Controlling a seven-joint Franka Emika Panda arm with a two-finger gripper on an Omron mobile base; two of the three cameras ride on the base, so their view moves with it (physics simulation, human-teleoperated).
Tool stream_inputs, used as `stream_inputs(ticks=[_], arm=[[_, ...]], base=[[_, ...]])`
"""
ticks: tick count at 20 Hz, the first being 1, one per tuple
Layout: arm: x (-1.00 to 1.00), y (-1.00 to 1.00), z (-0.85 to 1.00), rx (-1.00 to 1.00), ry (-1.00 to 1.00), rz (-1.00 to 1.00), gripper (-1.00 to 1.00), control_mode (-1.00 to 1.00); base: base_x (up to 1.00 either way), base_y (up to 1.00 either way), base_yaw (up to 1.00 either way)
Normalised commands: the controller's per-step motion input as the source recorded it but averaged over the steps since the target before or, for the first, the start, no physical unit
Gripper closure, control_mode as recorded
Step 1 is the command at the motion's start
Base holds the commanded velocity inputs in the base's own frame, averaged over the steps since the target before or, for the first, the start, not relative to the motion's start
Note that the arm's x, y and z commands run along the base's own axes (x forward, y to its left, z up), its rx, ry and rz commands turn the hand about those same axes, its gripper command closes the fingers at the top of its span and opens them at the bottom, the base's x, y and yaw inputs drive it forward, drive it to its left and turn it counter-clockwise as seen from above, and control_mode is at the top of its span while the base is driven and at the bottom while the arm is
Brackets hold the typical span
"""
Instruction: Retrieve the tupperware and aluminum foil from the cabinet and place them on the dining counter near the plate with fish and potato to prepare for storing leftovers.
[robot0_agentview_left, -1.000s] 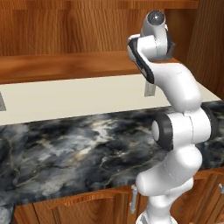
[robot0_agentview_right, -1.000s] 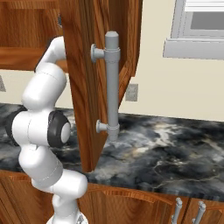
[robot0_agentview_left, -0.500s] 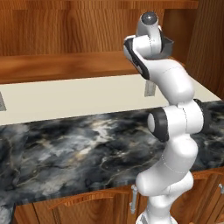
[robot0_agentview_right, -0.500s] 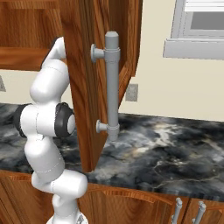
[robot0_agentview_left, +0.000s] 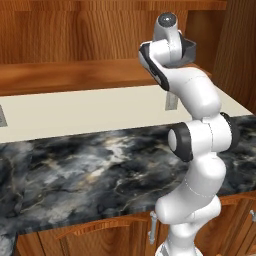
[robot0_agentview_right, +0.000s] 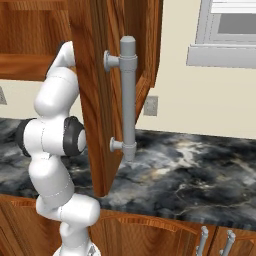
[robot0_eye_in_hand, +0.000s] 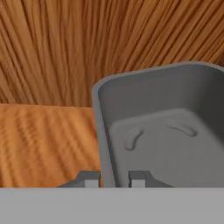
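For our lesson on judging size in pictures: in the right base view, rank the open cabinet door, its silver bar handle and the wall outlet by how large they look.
1. Cabinet door, largest.
2. Silver bar handle, clearly smaller.
3. Wall outlet, smallest, though it sits farther from the camera, which shrinks it.

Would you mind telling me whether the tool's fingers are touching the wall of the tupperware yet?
Cannot tell. In the hand view the tool straddles the tupperware wall, one fingertip on each side, but the tips barely show, so neither contact nor gap is plain.
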Motion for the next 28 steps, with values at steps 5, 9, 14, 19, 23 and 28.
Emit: stream_inputs(ticks=[5,9,14,19,23,28], arm=[[-0.01,0.00,-0.32,-0.01,0.00,0.00,1.00,-1.00],[-0.38,0.04,-0.02,-0.06,-0.09,0.00,1.00,-1.00],[-0.61,0.10,-0.02,-0.09,-0.20,0.00,1.00,-1.00],[-0.89,0.29,-0.02,-0.12,-0.19,0.00,1.00,-1.00],[-1.00,0.43,0.11,-0.02,0.04,0.00,1.00,-1.00],[-1.00,0.46,0.35,0.00,0.26,0.00,1.00,-1.00]], base=[[0.00,0.00,0.00],[0.00,0.00,0.00],[0.00,0.00,0.00],[0.00,0.00,0.00],[0.00,0.00,0.00],[0.00,0.00,0.00]])
